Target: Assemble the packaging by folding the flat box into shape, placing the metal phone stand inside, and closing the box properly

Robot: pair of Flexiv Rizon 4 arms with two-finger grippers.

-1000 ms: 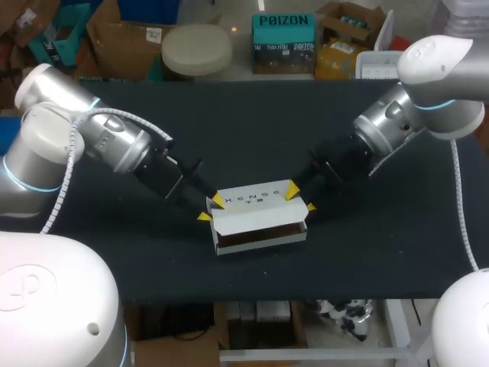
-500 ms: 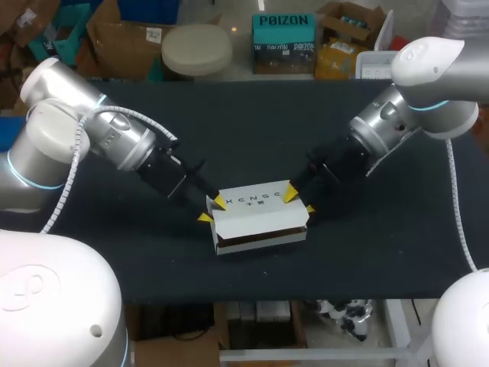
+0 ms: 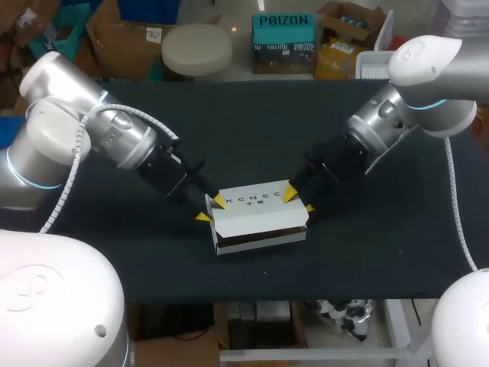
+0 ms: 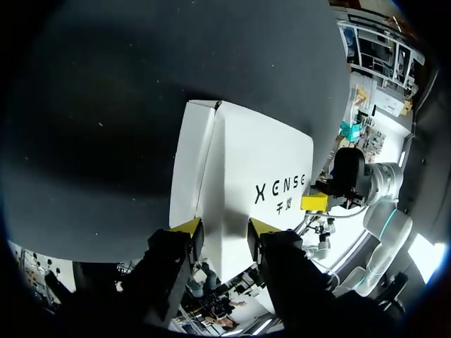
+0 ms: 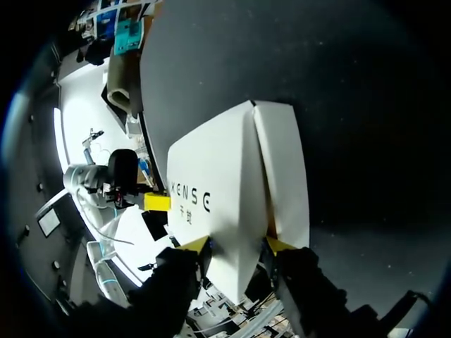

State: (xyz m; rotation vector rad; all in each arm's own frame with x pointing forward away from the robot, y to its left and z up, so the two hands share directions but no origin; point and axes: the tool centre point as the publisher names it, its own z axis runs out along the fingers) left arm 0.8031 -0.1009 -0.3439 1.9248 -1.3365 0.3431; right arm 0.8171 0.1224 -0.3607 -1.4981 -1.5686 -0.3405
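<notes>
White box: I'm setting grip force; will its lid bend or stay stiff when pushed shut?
The white box looks like thin creased card, so its lid probably flexes. The front gap shows it hollow, so it is likely light and may slide on the table.

Overhead head view; 2 wrist views close, sharing the box (image 3: 256, 212)

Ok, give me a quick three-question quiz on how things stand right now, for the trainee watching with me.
1. True or false: the white box lies on the black table between the left claw and the right claw.
2. Each claw is: A) at one end of the box; B) at the table's far edge; C) raised high above the box.
3. Fill in: the print is on the box's ___ face.
Key: 1 true; 2 A; 3 top.
</notes>
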